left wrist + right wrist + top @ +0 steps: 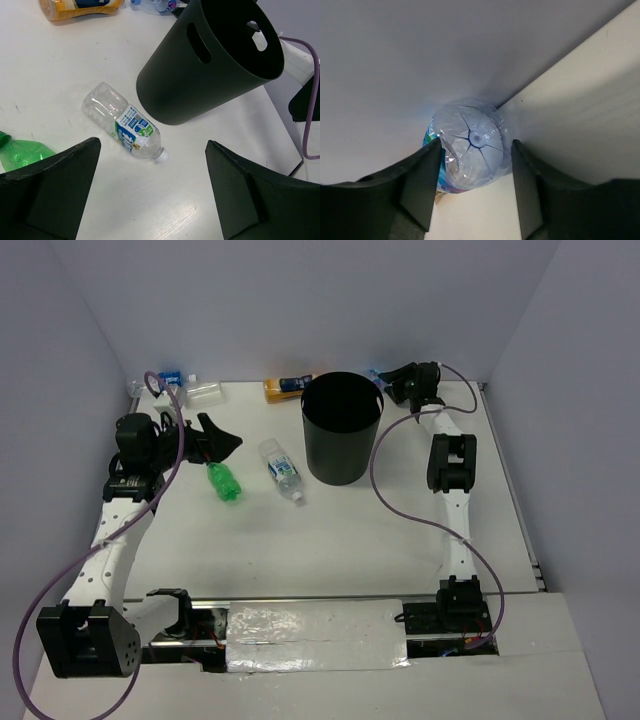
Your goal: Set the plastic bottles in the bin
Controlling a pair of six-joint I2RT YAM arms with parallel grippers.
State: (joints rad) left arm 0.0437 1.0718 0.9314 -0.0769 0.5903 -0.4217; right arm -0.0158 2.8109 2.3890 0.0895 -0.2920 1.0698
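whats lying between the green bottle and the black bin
A clear bottle with a white-green label lies on its side between the green bottle and the bin, plain in the top view.

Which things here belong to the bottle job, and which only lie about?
Job: bin; green bottle; white-green labelled bottle; orange bottle; far-left clear bottles; wall-side clear bottle between the right fingers.
Lying about: purple cables; shiny sheet at the near edge.
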